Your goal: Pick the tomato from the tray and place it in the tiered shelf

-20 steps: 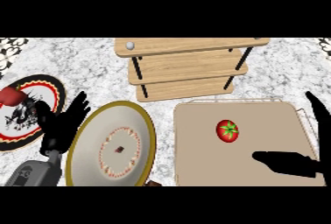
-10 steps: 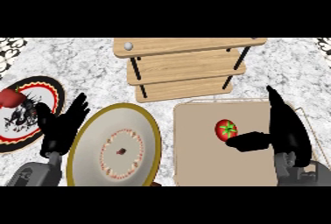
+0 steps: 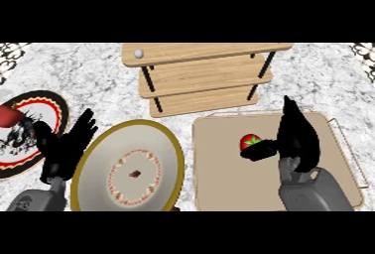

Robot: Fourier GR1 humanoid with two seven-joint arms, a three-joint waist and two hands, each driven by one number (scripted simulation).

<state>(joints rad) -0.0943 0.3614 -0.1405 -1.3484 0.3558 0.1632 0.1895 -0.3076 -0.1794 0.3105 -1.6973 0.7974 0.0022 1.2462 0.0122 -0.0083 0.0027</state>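
A tomato (image 3: 249, 143) sits on the tan tray (image 3: 219, 173), the right hand (image 3: 296, 136) at its 3 o'clock with thumb touching it and fingers straight, not curled round it. The wooden tiered shelf (image 3: 201, 74) stands at 12 o'clock. At 9 o'clock, a gold-rimmed plate (image 3: 132, 171) rests on the marble surface and the open left hand (image 3: 66, 146) hovers above the marble.

We count one tomato (image 3: 249, 143) on one tan tray (image 3: 227, 178) at the right of the worktop (image 3: 88, 79). At the far side stands one wooden tiered shelf (image 3: 201, 77) with three boards, and one small pale ball (image 3: 138, 53) lies on its top board. We see two plates: one gold-rimmed plate (image 3: 95, 163) near the middle and one black, red-trimmed plate (image 3: 51, 111) at the left, which carries one red object (image 3: 7, 116). Two hands show, the left hand (image 3: 62, 149) and the right hand (image 3: 296, 136).
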